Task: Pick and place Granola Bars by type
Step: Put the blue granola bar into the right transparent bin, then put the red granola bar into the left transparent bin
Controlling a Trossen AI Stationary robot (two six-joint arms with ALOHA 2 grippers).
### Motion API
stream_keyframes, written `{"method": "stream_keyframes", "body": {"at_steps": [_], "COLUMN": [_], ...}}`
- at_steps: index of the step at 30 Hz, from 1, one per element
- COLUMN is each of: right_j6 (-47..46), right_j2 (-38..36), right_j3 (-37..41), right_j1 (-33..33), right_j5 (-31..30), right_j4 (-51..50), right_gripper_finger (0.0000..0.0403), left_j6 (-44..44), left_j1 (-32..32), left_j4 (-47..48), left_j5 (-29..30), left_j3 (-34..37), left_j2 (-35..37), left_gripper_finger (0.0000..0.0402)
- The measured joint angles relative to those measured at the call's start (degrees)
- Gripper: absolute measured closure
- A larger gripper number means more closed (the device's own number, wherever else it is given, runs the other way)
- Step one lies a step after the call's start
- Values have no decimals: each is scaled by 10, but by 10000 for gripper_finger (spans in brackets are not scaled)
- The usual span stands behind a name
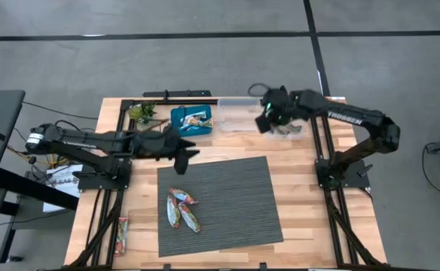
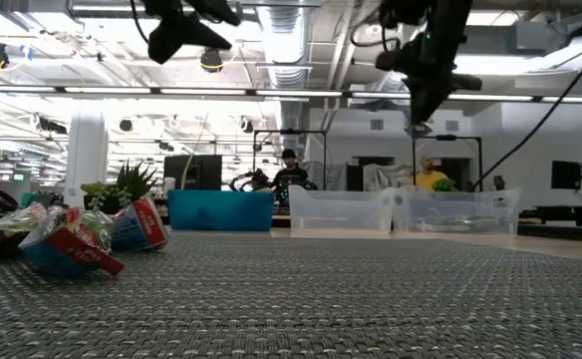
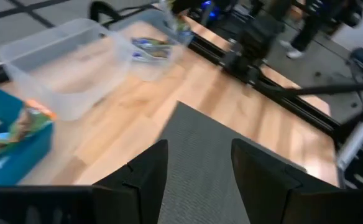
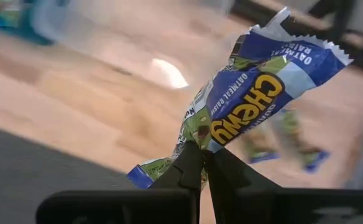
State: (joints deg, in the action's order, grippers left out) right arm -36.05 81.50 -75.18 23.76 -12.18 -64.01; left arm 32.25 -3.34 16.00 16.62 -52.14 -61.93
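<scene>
Bars in shiny crinkled foil lie scattered from left to right: one reddish-wrapped bar (image 1: 122,230) rests alone on the wood at the table's left edge, and a small cluster of multicolour-printed bars (image 1: 182,210) sits on the left part of the grey woven mat (image 1: 227,199). Above the mat's far left corner hangs the left gripper (image 1: 184,153), its dark fingers (image 3: 145,173) spread and empty. Behind it, the teal plastic bin (image 1: 190,120) already holds some orange-brown bars, and next comes an empty-looking clear plastic bin (image 1: 239,114). Farther right, the right gripper (image 4: 204,163) is pressed together on the lower end of a blue-and-white foil bar (image 4: 256,102), which stands up from the fingertips over the second clear bin (image 3: 149,53) where similar blue bars (image 3: 149,48) lie.

Doing this drop well probably means centring the bar over that bin's opening, lowering until it is inside the walls, then releasing, since the light wrapper could flutter aside or snag on a fingertip.
</scene>
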Motion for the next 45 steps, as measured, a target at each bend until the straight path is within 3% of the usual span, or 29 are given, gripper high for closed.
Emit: {"method": "stream_keyframes", "body": {"at_steps": [6, 11, 18, 26, 28, 33, 39, 45], "right_j6": [113, 168, 225, 246, 259, 250, 216, 182], "right_j2": [4, 30, 60, 65, 52, -12, -64, -48], "right_j3": [5, 25, 27, 27, 27, 27, 26, 26], "right_j1": [110, 156, 164, 164, 159, 93, -51, -206], "right_j5": [48, 69, 67, 66, 93, 170, 143, 103], "right_j4": [-11, -25, 6, 25, 52, 148, 174, 176], "right_gripper_finger": [401, 399, 364, 289, 270, 236, 227, 236], "left_j6": [25, 49, 52, 64, 60, 38, 99, 114], "left_j1": [77, 111, 117, 116, 112, 74, -45, -160], "left_j4": [15, 43, 47, 54, 53, 62, 186, 346], "left_j5": [-33, -53, -54, -59, -65, -98, -81, -60], "left_j3": [0, 0, 0, 0, 0, 0, 0, 0], "left_j2": [0, 0, 0, 0, 0, 0, 0, -2], "left_gripper_finger": [233, 233, 233, 233, 233, 233, 233, 233]}}
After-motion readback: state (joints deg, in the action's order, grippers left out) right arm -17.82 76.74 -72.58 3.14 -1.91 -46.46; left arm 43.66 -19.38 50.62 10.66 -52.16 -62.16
